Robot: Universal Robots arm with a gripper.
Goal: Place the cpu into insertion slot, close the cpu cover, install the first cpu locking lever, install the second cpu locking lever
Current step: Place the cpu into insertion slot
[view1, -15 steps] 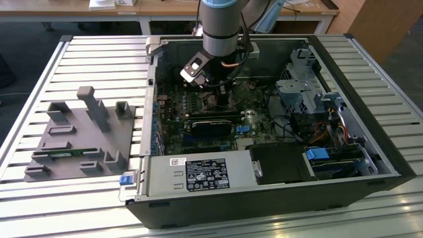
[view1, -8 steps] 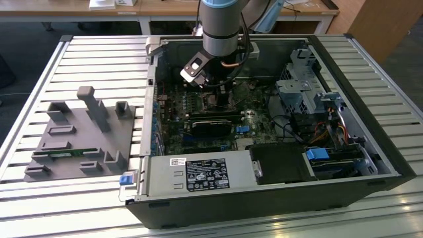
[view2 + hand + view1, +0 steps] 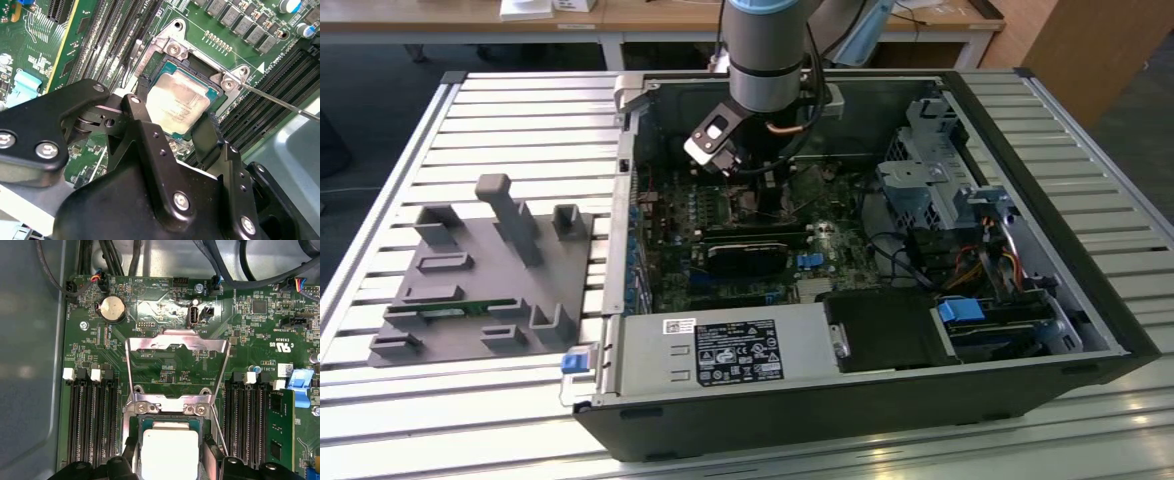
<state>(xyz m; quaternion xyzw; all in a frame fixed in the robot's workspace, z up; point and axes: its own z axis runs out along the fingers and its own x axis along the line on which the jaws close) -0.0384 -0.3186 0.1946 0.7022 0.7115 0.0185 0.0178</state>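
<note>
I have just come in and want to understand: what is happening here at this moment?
A robot arm reaches into an open computer case. Its gripper is down at the cpu, which lies in the insertion slot on the motherboard. The cpu cover stands open, not yet closed over the chip.

Pale silvery-grey cpu (image 3: 177, 102) face; silver cpu cover (image 3: 150, 343); green motherboard (image 3: 165, 370), fine pale traces; black memory slots (image 3: 92, 425), white clips (image 3: 68, 373); black gripper (image 3: 176, 107); grey fixture block (image 3: 480, 280); pale ribbed table (image 3: 520, 110).
</note>
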